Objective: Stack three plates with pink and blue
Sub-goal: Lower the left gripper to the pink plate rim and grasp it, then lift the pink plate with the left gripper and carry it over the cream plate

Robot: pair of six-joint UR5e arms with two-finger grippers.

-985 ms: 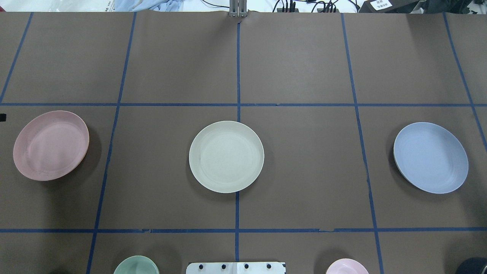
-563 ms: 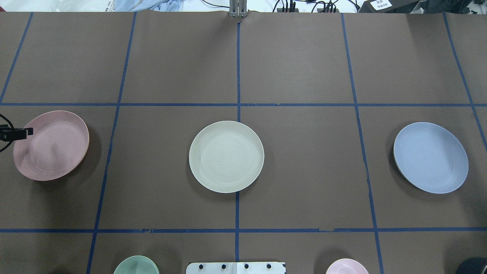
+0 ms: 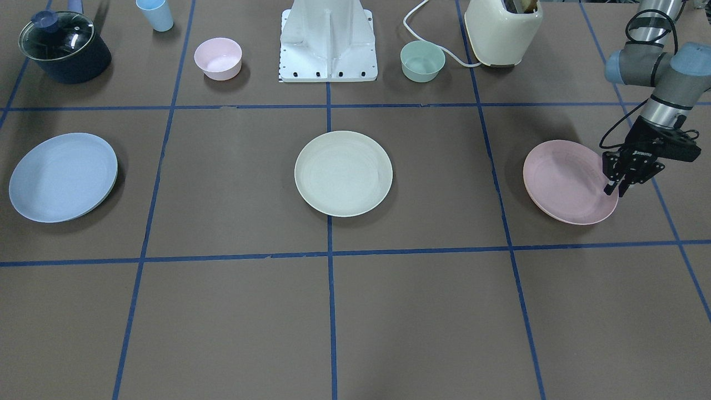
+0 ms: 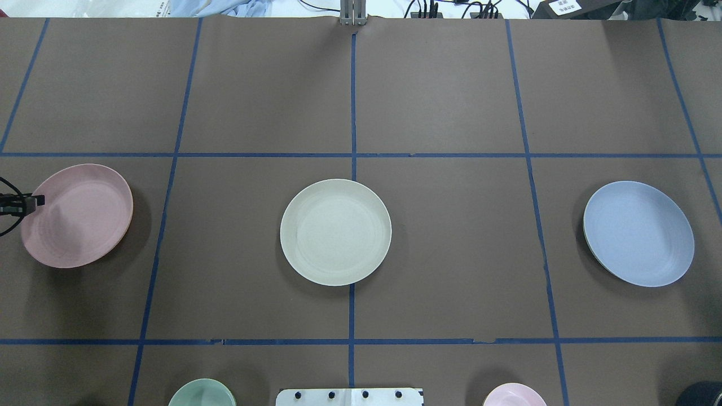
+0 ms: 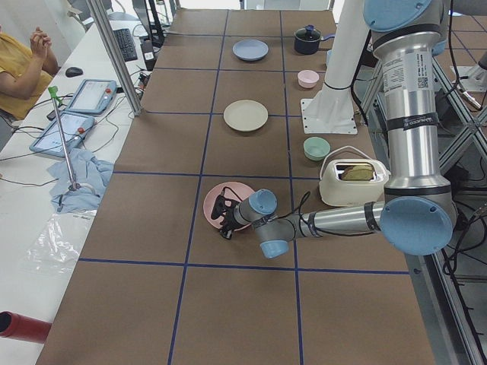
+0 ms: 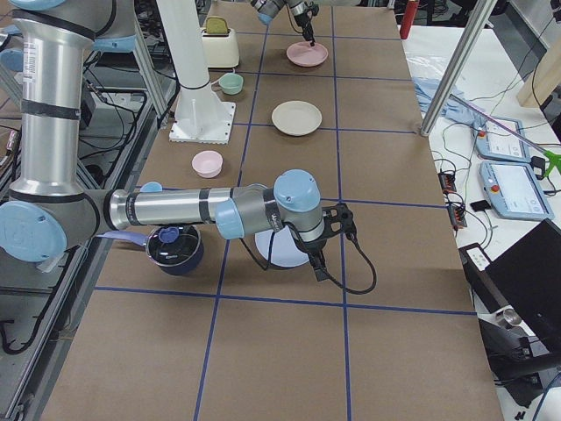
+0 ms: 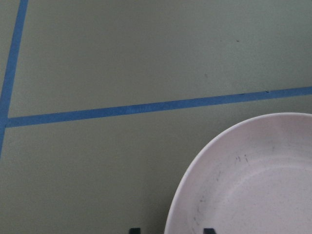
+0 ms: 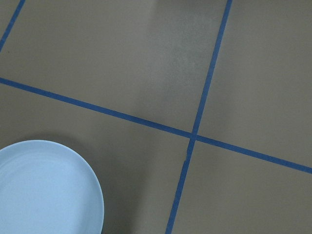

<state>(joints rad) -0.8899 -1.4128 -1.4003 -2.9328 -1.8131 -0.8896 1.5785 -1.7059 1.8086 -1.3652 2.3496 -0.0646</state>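
The left claw (image 3: 615,190) is closing, still empty, astride the outer rim of the pink plate (image 3: 566,180), which is laid flat just inward of it, toward the cream plate (image 3: 343,173).

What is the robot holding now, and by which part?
Nothing yet. The left gripper is closing astride the rim of the pink plate, which lies on the table. The blue plate lies free.

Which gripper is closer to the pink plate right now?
Left. The left gripper is at the pink plate's outer rim, jaws astride it; the right gripper is far off, by the blue plate.
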